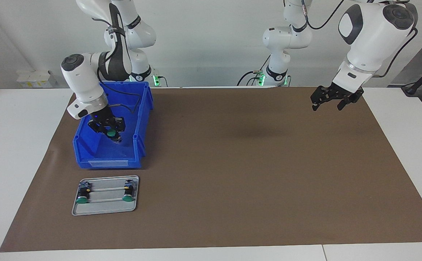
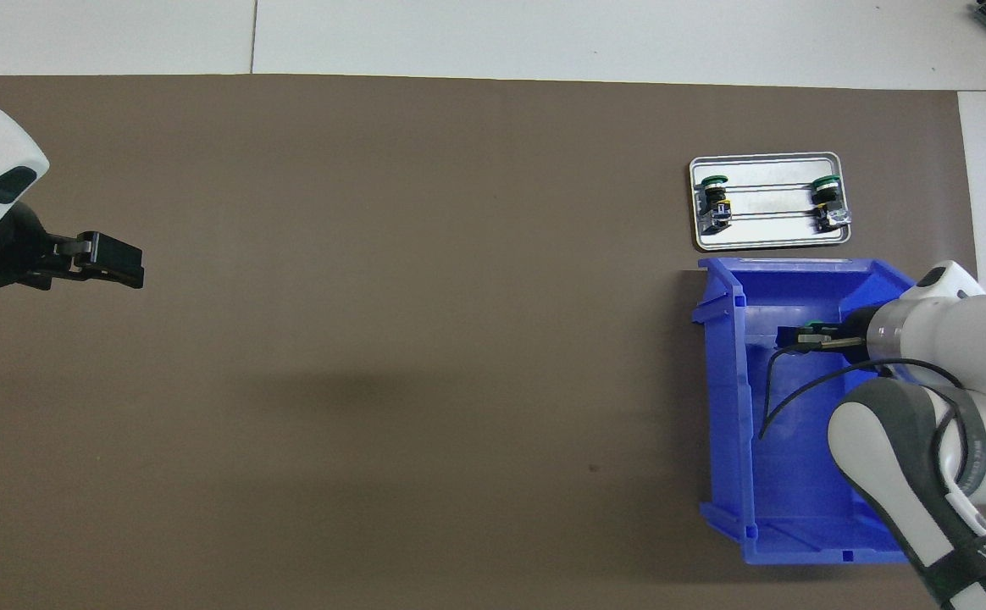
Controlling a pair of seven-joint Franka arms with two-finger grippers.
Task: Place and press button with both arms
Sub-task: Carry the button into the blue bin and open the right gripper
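Right end effector (image 1: 111, 133) grips button (image 1: 111, 133) (inside blue bin (image 1: 106, 159))

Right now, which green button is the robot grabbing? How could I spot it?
Find the big blue bin at the right arm's end of the table. Inside it, the right gripper has its jaws shut on one green-capped button. The other two green buttons sit on the small silver tray; this one alone is in the bin.
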